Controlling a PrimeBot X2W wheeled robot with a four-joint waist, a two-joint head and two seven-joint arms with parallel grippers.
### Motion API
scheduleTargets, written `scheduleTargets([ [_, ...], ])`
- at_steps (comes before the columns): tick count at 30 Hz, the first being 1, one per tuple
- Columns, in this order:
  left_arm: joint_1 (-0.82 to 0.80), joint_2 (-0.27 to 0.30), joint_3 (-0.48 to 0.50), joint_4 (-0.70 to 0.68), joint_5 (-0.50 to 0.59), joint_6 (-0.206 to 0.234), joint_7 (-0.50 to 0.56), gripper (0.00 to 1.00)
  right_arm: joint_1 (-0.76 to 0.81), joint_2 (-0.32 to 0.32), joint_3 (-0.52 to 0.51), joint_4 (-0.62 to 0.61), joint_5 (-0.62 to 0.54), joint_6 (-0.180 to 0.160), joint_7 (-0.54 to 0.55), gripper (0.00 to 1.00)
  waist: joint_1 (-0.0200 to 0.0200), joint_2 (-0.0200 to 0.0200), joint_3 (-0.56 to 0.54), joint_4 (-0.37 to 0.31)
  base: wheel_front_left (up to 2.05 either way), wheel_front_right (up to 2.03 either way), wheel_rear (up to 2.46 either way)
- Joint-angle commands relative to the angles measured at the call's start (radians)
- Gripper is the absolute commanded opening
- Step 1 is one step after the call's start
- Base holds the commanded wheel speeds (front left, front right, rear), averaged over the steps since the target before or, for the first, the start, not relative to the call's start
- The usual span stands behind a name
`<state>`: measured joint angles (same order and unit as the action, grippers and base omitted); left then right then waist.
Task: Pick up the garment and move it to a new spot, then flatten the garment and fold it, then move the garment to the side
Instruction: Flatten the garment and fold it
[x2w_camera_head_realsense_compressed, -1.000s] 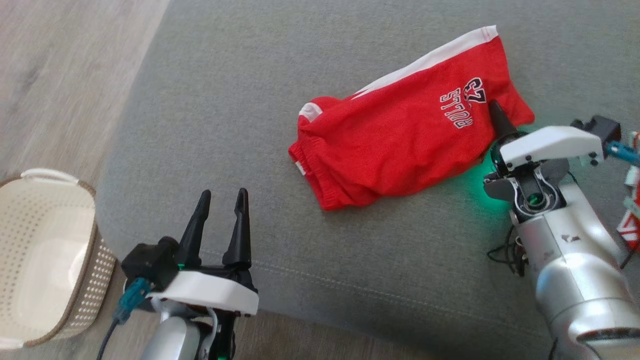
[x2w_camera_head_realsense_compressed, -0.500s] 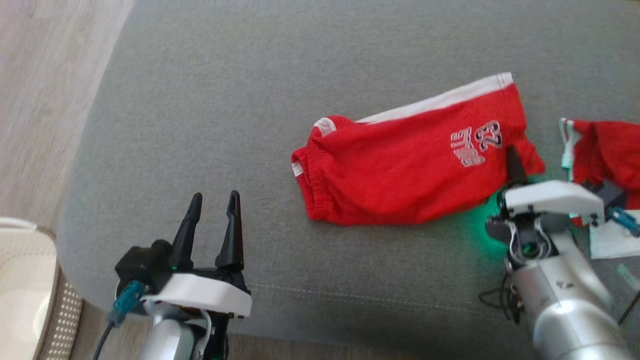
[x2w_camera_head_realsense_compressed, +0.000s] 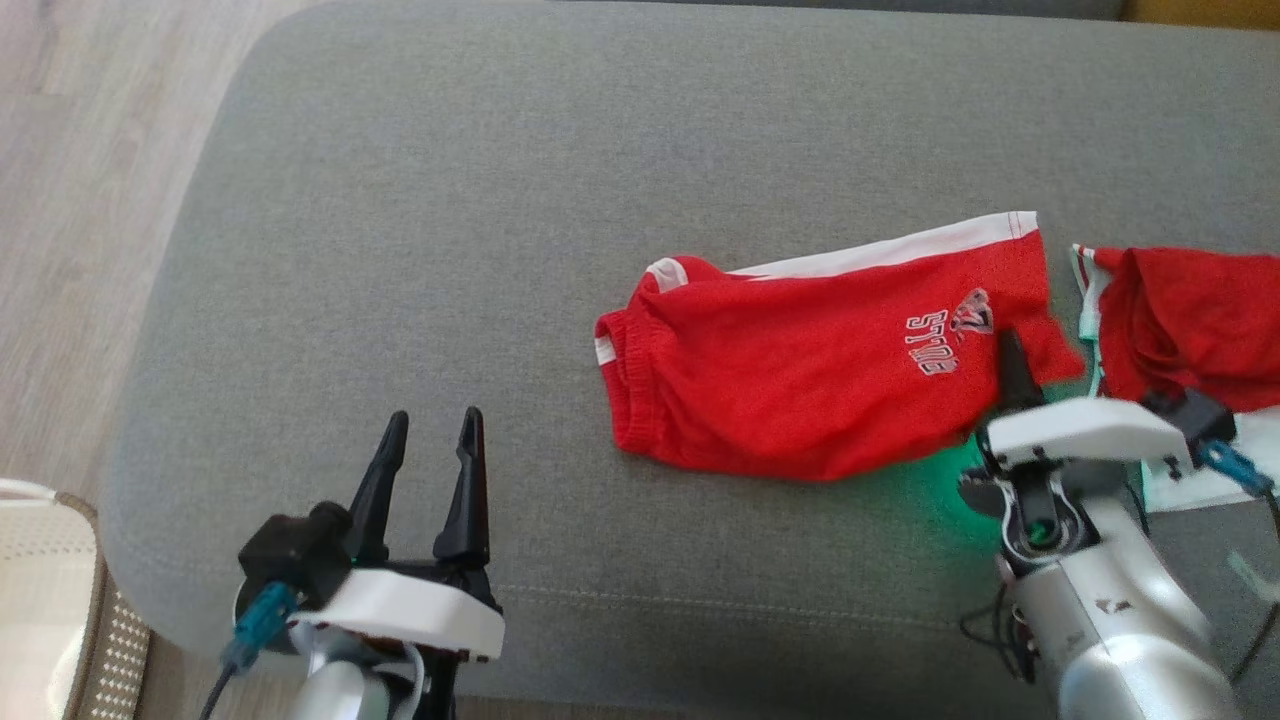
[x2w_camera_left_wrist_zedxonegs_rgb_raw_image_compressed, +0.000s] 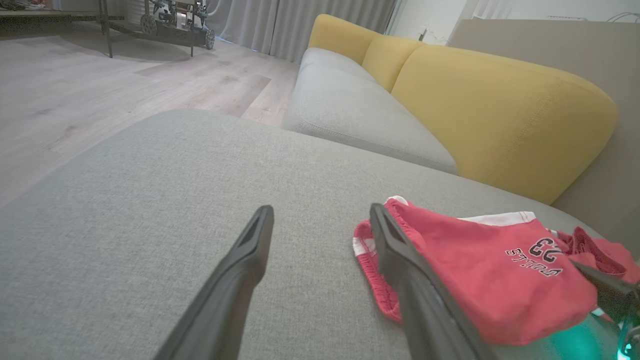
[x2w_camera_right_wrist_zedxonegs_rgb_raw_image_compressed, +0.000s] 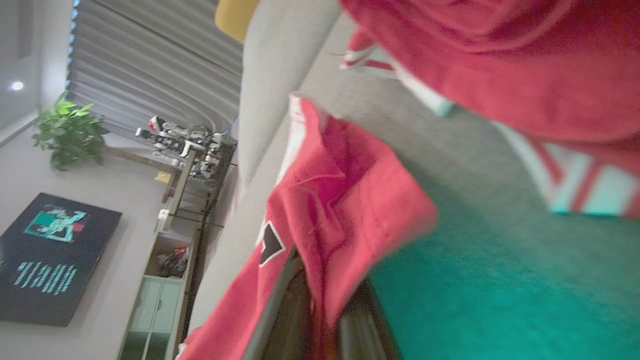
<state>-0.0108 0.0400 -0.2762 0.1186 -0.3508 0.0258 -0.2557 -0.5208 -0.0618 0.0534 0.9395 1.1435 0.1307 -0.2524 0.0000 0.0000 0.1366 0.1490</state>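
The garment (x2w_camera_head_realsense_compressed: 800, 390) is red with a white side stripe and outlined lettering, and it lies crumpled on the grey cushion (x2w_camera_head_realsense_compressed: 500, 250). My right gripper (x2w_camera_head_realsense_compressed: 1010, 352) is shut on its right edge just below the lettering. In the right wrist view red cloth (x2w_camera_right_wrist_zedxonegs_rgb_raw_image_compressed: 340, 210) is pinched between the dark fingers (x2w_camera_right_wrist_zedxonegs_rgb_raw_image_compressed: 272, 310). My left gripper (x2w_camera_head_realsense_compressed: 433, 420) stands open near the cushion's front edge, well left of the garment and holding nothing. In the left wrist view the garment (x2w_camera_left_wrist_zedxonegs_rgb_raw_image_compressed: 480, 280) lies just right of the open gripper (x2w_camera_left_wrist_zedxonegs_rgb_raw_image_compressed: 321, 210).
A second red cloth with striped trim (x2w_camera_head_realsense_compressed: 1190, 320) lies right beside the garment's right end. A white perforated basket (x2w_camera_head_realsense_compressed: 50, 600) stands on the wooden floor at lower left. A yellow-backed sofa (x2w_camera_left_wrist_zedxonegs_rgb_raw_image_compressed: 500, 110) stands beyond the cushion.
The head camera has swung, bringing the second red cloth into view and pushing the basket to the edge. The garment now lies more level, still in my right gripper. The left gripper stays open.
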Motion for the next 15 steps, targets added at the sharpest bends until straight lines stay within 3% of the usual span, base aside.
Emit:
scheduleTargets([
  [1, -0.013, 0.01, 0.035, -0.027, 0.012, -0.002, -0.006, 1.0, -0.013, 0.012, 0.043, -0.067, -0.003, 0.0, -0.009, 0.0, 0.0, 0.0, -0.005, 0.007, 0.0, 0.0, 0.0],
  [15, -0.003, 0.01, 0.033, -0.027, 0.003, 0.009, -0.006, 1.0, 0.102, 0.012, 0.322, -0.416, 0.066, 0.0, 0.001, 0.0, 0.0, 0.0, -0.021, 0.082, 0.0, 0.0, 0.0],
])
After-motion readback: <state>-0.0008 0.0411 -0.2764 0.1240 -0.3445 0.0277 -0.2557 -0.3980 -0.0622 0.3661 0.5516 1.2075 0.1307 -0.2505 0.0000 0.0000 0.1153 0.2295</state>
